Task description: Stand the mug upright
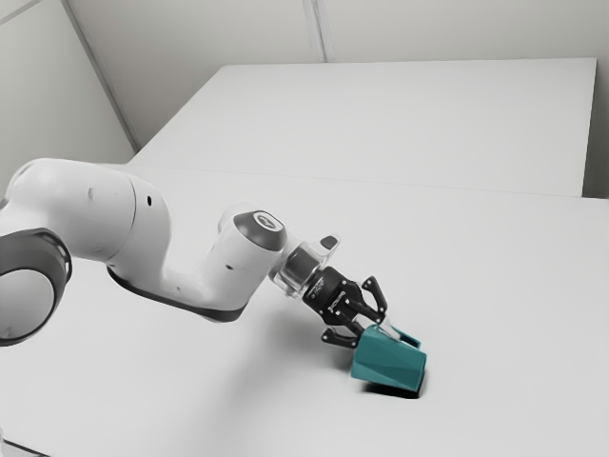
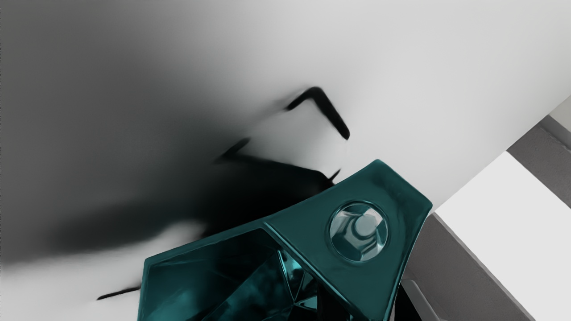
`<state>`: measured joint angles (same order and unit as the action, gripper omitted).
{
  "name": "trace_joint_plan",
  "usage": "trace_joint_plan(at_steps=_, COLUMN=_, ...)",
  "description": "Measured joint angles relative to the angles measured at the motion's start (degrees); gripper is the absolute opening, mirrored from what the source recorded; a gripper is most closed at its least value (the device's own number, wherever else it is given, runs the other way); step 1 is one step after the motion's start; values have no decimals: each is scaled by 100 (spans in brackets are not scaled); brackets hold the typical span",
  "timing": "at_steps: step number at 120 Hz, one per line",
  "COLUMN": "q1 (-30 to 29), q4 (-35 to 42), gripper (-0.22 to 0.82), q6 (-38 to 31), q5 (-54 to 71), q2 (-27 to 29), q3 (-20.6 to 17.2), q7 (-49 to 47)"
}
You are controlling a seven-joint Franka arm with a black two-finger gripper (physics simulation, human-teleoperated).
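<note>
Aslant, teal mug (image 1: 389,363), gripper (image 1: 381,330) against it

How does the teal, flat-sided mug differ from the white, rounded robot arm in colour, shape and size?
The teal, flat-sided mug has sharp edges; the white, rounded robot arm has curved links. The mug is teal, the arm white with dark grey parts. The mug looks much smaller than the arm. Both have smooth surfaces.
</note>
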<state>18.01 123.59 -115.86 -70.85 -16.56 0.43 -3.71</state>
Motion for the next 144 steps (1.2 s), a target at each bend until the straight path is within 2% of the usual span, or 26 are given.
trace_joint_plan(at_steps=27, q1=4, q4=-200, gripper=-13, q6=-29, q5=17, q2=0, q3=-8, q7=-3)
trace_joint_plan(at_steps=52, q1=38, q4=-245, gripper=-17, q6=-104, q5=33, q2=11, q3=-11, q7=-30)
trace_joint_plan(at_steps=60, q1=67, q4=-246, gripper=-17, q6=-143, q5=207, q2=230, q3=-8, q7=-54)
trace_joint_plan(at_steps=78, q1=101, q4=-263, gripper=-18, q6=-238, q5=1648, q2=1027, q3=14, q7=-205)
trace_joint_plan(at_steps=90, q1=142, q4=-249, gripper=-18, q6=-254, q5=2685, q2=1355, q3=210, q7=-292)
trace_joint_plan(at_steps=115, q1=119, q4=-254, gripper=-18, q6=-244, q5=4842, q2=1665, q3=716, q7=-425)
trace_joint_plan(at_steps=144, q1=-398, q4=-252, gripper=-18, q6=-406, q5=6888, q2=1780, q3=790, q7=-512)
